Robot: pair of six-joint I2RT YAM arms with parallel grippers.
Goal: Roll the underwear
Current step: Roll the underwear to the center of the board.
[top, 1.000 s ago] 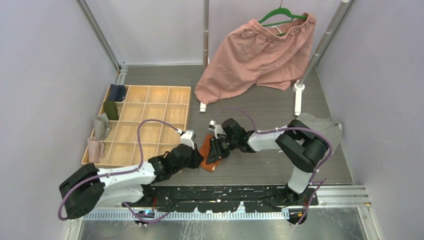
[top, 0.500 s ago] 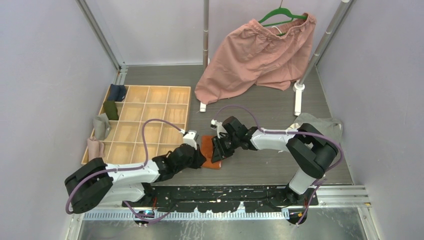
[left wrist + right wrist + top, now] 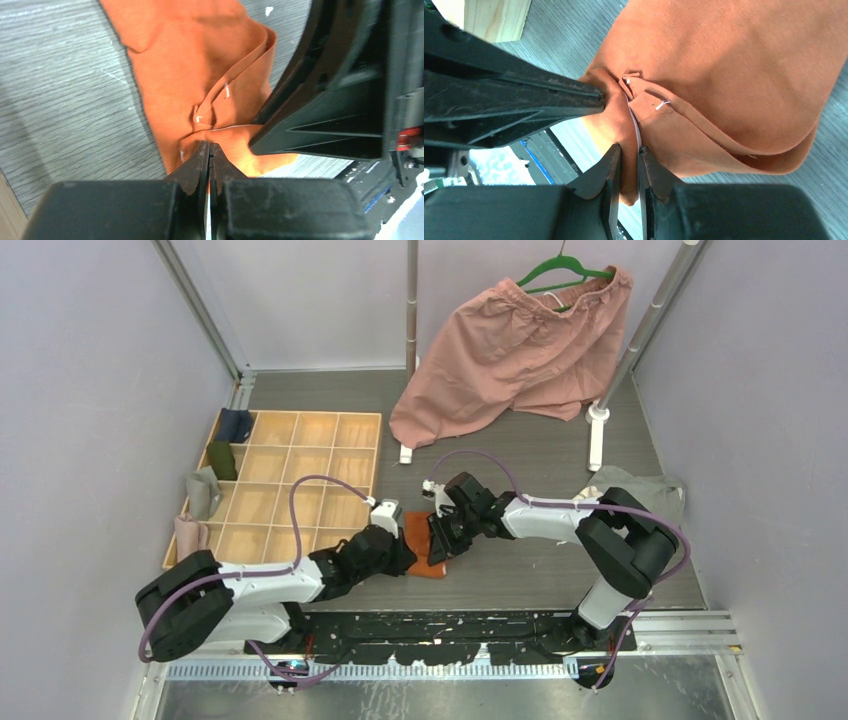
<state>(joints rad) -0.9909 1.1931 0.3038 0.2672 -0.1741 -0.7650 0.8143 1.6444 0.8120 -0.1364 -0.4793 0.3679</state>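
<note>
Both closed on the rust-orange underwear (image 3: 428, 562), lying on the grey bench (image 3: 520, 450) just right of the wooden tray (image 3: 377, 460). Pressed together, left gripper (image 3: 209, 148), nipping at most a thin layer at the garment's edge. Nearly closed, right gripper (image 3: 629, 152), pinching a thick, bunched fold beside it. Well apart, behind the right arm (image 3: 610, 540), grey cloth (image 3: 655, 490): possibly the other underwear, too hidden to tell.

The rust-orange cloth underwear (image 3: 425, 565) lies near the middle of the grey wood-grain table (image 3: 520, 465), with the left gripper (image 3: 404, 556) at its left and the right gripper (image 3: 441, 546) at its right. A partitioned wooden tray (image 3: 300, 416) sits farther left, and pink cloth shorts (image 3: 515, 350) hang at the far side. What seems to be a grey garment (image 3: 655, 490) lies at the right, partly behind the right arm.
</note>
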